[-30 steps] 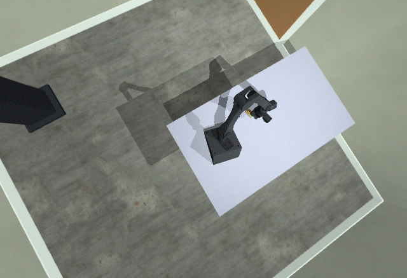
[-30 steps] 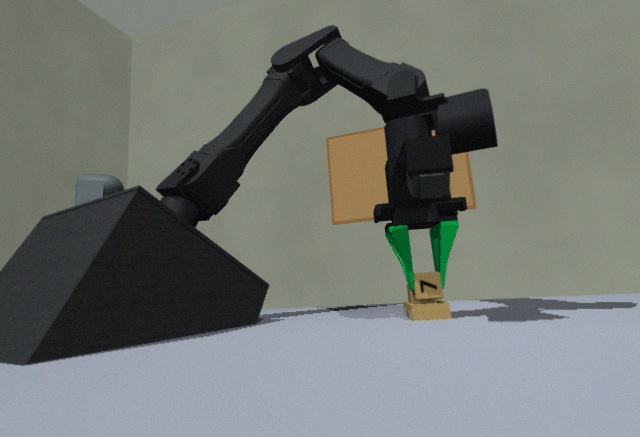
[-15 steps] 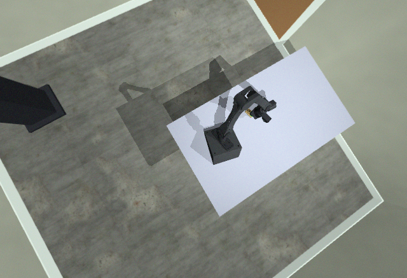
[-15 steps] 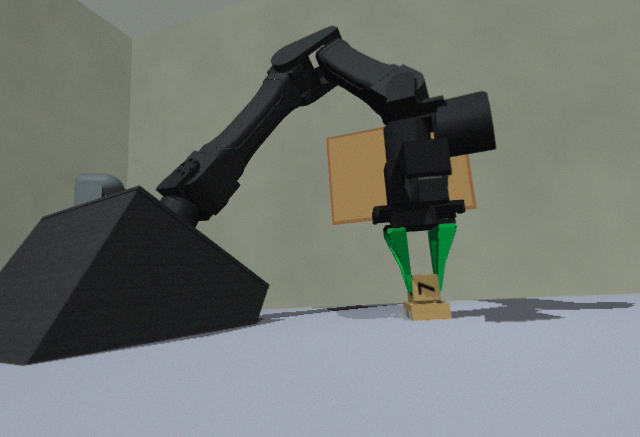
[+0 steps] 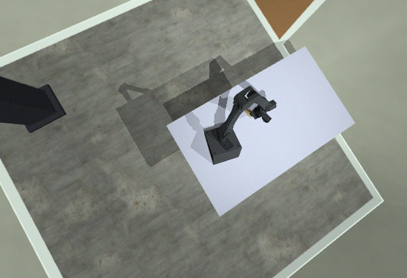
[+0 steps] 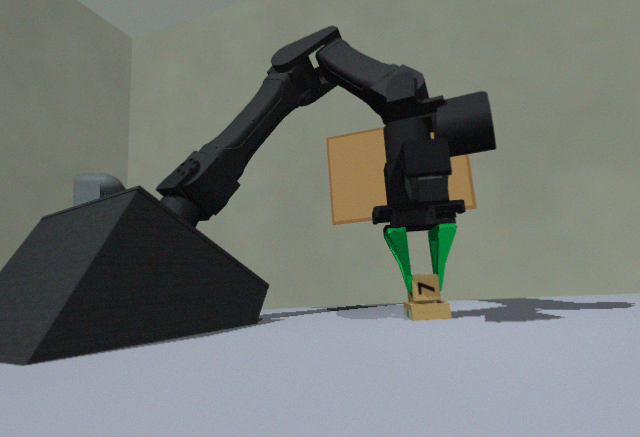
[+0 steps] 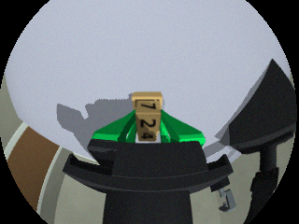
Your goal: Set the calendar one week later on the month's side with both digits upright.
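Here, a tan cube (image 6: 425, 290) (image 7: 149, 121), black 7 turned sideways, pinched in the partly closed gripper (image 6: 424, 287) (image 7: 148, 113), tan tray (image 6: 429, 311) (image 7: 147, 94) below.

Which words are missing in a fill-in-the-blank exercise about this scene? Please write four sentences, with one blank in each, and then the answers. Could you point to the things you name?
The fingers (image 6: 447, 248) of the hand (image 6: 424, 287) (image 7: 149, 117) are coloured ____.
In the exterior view, the cube (image 6: 432, 288) between them shows the digit ____.
The arm (image 6: 248, 122) (image 5: 234, 115) is coloured ____.
The poster-like panel (image 6: 356, 179) on the wall is coloured ____.
Missing words: green; 7; black; orange.
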Available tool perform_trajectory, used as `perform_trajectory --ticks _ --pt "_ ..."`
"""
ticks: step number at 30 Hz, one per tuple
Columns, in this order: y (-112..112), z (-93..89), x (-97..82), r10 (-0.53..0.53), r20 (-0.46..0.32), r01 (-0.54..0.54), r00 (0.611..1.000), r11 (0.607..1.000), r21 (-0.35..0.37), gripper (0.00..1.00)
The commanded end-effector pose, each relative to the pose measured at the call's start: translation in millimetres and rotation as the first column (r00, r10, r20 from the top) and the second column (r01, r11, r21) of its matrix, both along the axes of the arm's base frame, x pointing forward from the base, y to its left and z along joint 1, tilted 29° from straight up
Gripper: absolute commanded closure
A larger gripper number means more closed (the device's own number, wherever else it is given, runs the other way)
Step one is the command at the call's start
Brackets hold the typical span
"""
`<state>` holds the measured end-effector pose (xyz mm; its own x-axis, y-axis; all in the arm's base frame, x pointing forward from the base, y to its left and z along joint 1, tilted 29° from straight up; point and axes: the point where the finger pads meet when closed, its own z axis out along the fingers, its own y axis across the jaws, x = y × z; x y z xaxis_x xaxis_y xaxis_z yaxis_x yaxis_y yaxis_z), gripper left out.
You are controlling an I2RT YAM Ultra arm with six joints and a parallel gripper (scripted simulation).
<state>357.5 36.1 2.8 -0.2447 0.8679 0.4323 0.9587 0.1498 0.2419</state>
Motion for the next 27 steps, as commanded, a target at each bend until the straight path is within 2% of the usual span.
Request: perform_trajectory --ticks 1,14,27 --pt "-3 7.1 2.5 -0.009 0.026 0.009 1.000 1.000 -0.016 0.74" --pt "-3 15.2 12.5 -0.004 0.051 0.005 0.999 1.000 -0.020 0.74" --pt "-5 15.5 12.7 -0.008 0.051 0.009 0.999 1.000 -0.020 0.74"
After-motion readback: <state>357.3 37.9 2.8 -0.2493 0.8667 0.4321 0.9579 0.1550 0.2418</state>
